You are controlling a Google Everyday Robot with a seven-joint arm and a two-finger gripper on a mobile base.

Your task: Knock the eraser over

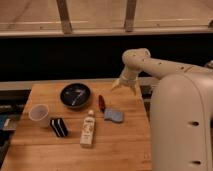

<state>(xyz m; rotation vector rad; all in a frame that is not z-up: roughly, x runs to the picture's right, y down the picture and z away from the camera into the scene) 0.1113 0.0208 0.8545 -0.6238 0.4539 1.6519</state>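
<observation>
Wooden table (125, 145) | eraser (59, 127) beside cup (39, 114) (left side) | hand (125, 86) over far-right corner

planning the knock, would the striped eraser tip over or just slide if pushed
The eraser looks like a small stiff block, so it probably tips whole rather than bending. Pushed low on the wooden table, it may slide. The gripper hangs near the table's far right edge, away from it.

Rectangular table (125, 145): matt light wood. Round black bowl (75, 95): glossy. Cream gripper (125, 86), above the table's far right edge: smooth plastic.
</observation>
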